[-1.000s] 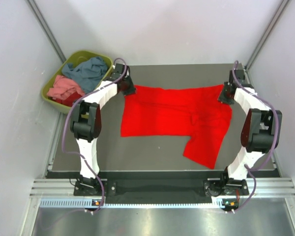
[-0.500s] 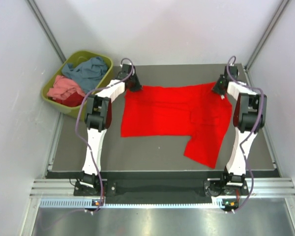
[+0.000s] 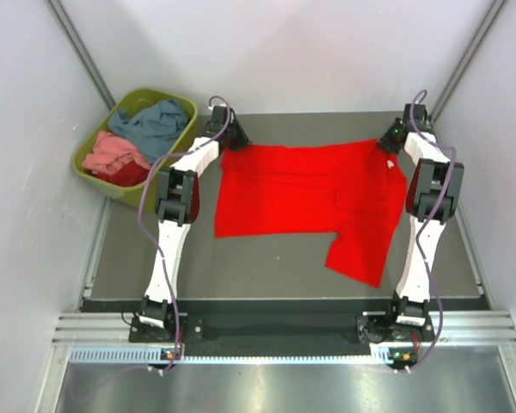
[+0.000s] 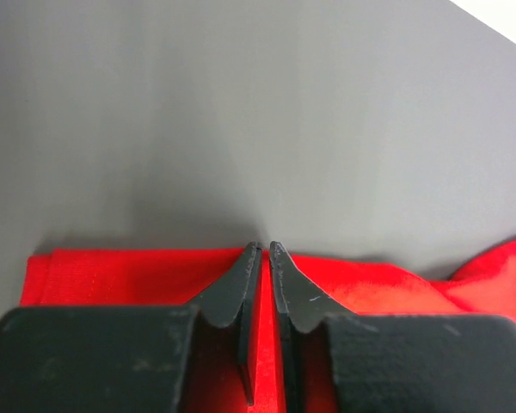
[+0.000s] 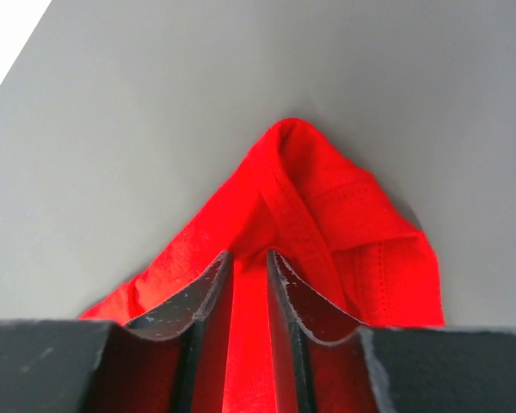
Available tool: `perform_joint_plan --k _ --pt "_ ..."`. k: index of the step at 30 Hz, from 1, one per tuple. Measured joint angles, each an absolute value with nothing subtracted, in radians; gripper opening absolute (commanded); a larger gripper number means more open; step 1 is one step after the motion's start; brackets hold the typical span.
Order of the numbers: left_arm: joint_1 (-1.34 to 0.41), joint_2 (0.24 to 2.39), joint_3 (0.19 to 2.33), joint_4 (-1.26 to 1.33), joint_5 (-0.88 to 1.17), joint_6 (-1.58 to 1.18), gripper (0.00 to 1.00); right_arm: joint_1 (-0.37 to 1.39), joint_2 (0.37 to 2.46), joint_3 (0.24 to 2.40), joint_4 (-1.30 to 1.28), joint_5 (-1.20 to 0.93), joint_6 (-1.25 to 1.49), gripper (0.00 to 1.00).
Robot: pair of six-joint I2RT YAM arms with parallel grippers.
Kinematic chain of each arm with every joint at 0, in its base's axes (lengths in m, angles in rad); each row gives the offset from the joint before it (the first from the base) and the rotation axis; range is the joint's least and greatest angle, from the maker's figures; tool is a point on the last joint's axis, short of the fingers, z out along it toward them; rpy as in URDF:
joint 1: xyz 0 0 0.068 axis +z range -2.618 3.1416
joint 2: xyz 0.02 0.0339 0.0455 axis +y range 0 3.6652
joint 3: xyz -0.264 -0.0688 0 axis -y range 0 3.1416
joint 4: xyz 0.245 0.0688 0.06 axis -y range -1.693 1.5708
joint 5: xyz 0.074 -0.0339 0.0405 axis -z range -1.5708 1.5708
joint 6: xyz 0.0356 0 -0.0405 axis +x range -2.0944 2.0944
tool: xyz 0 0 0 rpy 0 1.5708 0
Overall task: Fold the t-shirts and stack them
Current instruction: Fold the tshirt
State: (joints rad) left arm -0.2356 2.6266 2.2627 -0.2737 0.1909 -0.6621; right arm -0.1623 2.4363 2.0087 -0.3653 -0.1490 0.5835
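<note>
A bright red t-shirt (image 3: 310, 194) lies spread on the dark table, one part trailing toward the near right. My left gripper (image 3: 232, 142) is shut on its far left corner; in the left wrist view the red cloth (image 4: 155, 274) is pinched between the nearly closed fingertips (image 4: 264, 249). My right gripper (image 3: 387, 142) is slightly open on the far right corner, where a bunched fold of the red t-shirt (image 5: 327, 206) with a seam sits between the jaws (image 5: 248, 255). More t-shirts, blue-grey (image 3: 155, 125) and salmon pink (image 3: 112, 153), are heaped in the tub.
An olive-green tub (image 3: 174, 98) stands off the table's far left corner. The grey table (image 3: 267, 262) has bare surface in front of the shirt. Metal frame posts run up the back corners, with white walls close on both sides.
Both arms have reached farther back, carrying the shirt's far corners toward the back edge. The shirt has slid away from me.
</note>
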Motion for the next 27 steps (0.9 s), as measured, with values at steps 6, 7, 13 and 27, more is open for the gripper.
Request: perform_joint_plan --k 6,7,13,27 --pt "-0.233 2.528 2.149 -0.292 0.27 -0.646 0.24 -0.164 2.408 1.987 -0.372 -0.17 0.546 0.34" --pt "-0.233 2.484 2.101 -0.302 0.276 -0.638 0.24 -0.164 2.386 1.965 -0.377 -0.165 0.541 0.37" --pt "-0.234 2.098 1.792 -0.363 0.276 -0.593 0.3 -0.165 2.12 1.779 -0.482 -0.112 0.537 0.42" --pt "-0.284 1.484 0.963 -0.426 0.226 -0.6 0.36 -0.166 1.379 0.86 -0.793 0.137 0.641 0.44"
